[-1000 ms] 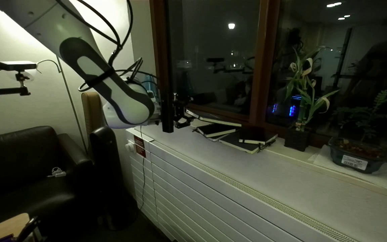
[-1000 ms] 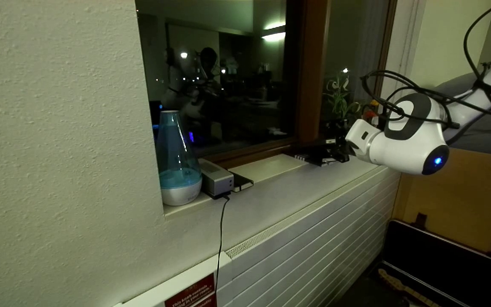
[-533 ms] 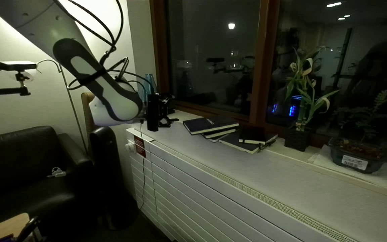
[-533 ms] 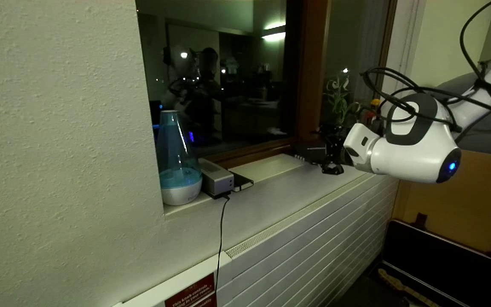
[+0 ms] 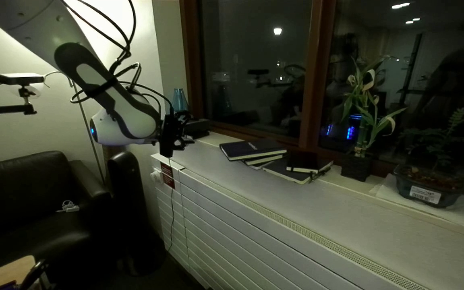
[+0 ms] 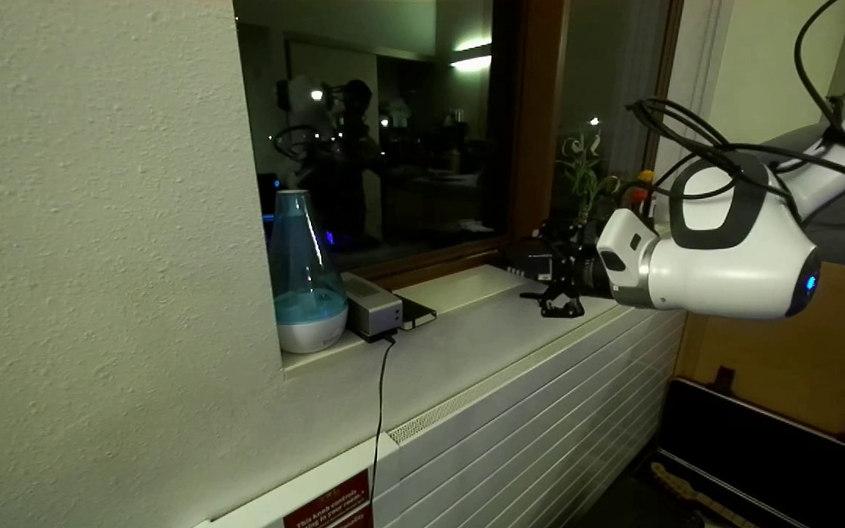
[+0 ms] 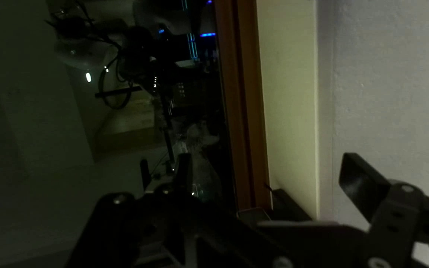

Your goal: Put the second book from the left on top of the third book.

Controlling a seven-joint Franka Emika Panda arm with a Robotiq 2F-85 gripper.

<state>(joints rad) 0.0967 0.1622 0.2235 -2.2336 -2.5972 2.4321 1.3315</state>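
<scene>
The second book (image 5: 252, 150) looks dark here, with white lettering on its cover and a pale page edge. It lies on top of the third book (image 5: 265, 160), a dark one mostly covered by it, and juts out past it at the left. My gripper (image 5: 187, 129) is clear of the pile, to its left in this exterior view, above the sill. In the wrist view the gripper (image 7: 268, 169) stands wide open and nothing is between its fingers. Neither book can be made out in the wrist view.
A wide dark book (image 5: 286, 171) carries a smaller dark book (image 5: 306, 162) right beside the pile. Potted plants (image 5: 363, 121) stand farther right. A grey box (image 6: 375, 304), a small notebook (image 6: 419, 315) and a blue humidifier (image 6: 306, 286) occupy the sill's other end, by the window.
My gripper let go of the second book, whose raised end dropped onto the pile. It then drew back away from the books, leftward in an exterior view, and its jaws spread wider.
</scene>
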